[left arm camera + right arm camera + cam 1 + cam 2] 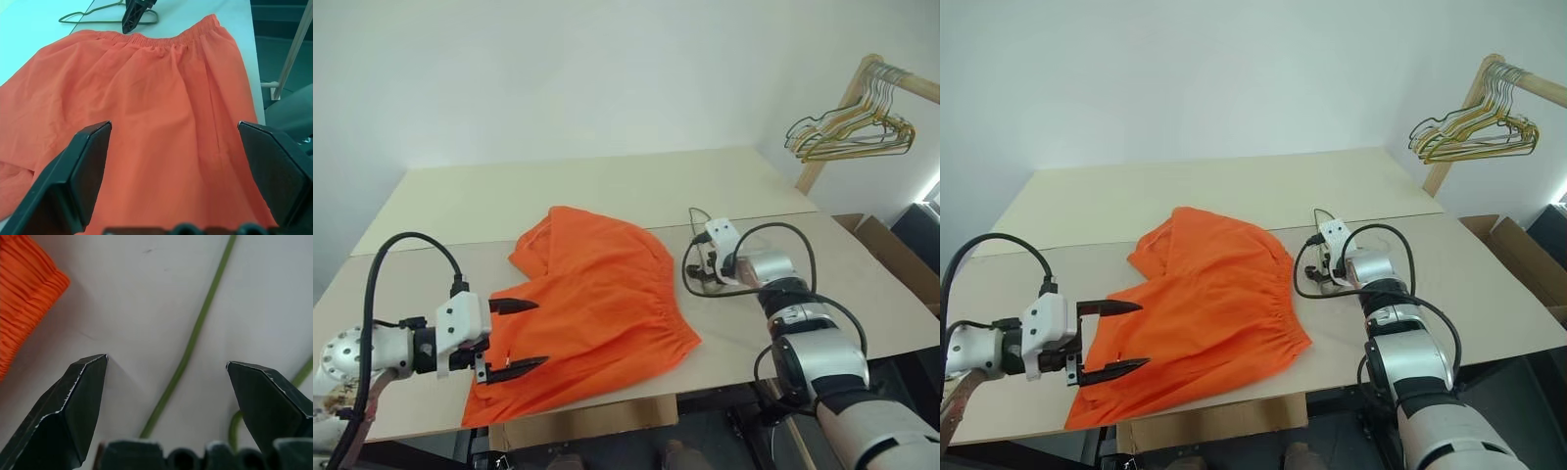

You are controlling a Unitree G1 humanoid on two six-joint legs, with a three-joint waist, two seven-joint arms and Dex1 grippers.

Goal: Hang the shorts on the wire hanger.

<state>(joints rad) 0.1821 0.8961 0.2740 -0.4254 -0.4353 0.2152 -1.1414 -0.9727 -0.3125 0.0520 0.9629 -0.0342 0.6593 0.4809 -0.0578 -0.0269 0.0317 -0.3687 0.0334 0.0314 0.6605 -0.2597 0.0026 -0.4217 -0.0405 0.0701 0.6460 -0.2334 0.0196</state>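
Left gripper [514, 336], jaws apart, hovering over orange shorts [597, 304]; right gripper [166, 382], jaws apart, straddling wire hanger [188, 352] on counter [607, 186], presumably needing closure next.

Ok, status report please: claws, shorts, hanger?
Both claws open: left claw over shorts, right claw over wire hanger. Shorts flat on table. Nothing blocking.

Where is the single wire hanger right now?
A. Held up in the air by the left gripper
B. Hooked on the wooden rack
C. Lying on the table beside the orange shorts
C: the wire hanger lies flat on the table, beside the shorts' waistband.
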